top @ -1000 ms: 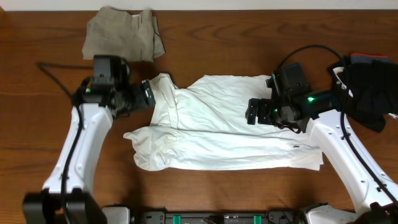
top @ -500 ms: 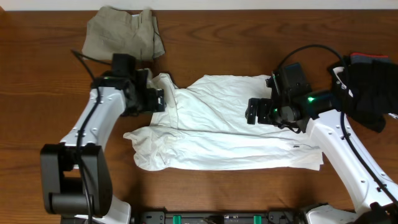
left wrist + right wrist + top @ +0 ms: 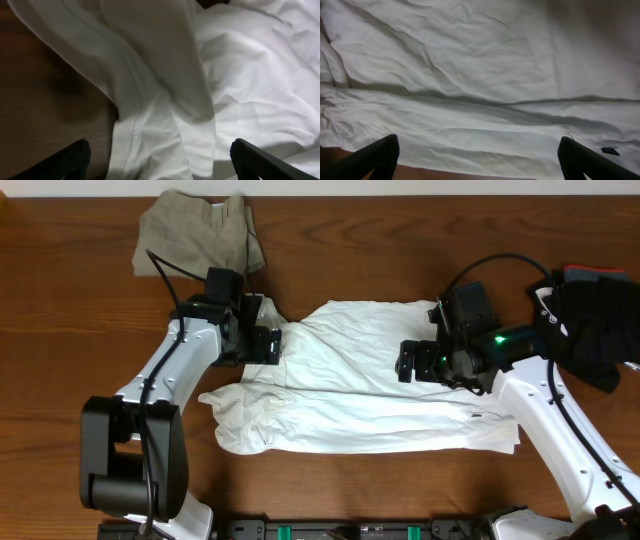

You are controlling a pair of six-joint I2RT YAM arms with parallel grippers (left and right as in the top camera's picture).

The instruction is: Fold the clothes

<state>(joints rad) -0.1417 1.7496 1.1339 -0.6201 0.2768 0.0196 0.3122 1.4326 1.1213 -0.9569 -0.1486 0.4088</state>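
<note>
A large white T-shirt (image 3: 350, 395) lies crumpled and partly folded across the middle of the table; it fills the left wrist view (image 3: 220, 75) and the right wrist view (image 3: 480, 75). My left gripper (image 3: 268, 343) hovers open over the shirt's upper left edge, its fingers (image 3: 70, 160) straddling a hemmed fold, nothing gripped. Over the shirt's right part my right gripper (image 3: 408, 362) is also wide open, its fingertips (image 3: 377, 157) above flat cloth near the hem. Khaki trousers (image 3: 195, 235) lie at the back left. A black bundle (image 3: 590, 320) sits at the far right.
Bare wooden table (image 3: 60, 400) surrounds the shirt, and wood shows left of the fold (image 3: 45, 100). A red item (image 3: 595, 275) peeks out above the black bundle. The right arm's cable (image 3: 500, 258) arcs over the table behind it.
My left arm has swung to the right, from the table's left onto the shirt's upper left edge. The right arm and the clothes have stayed still.
</note>
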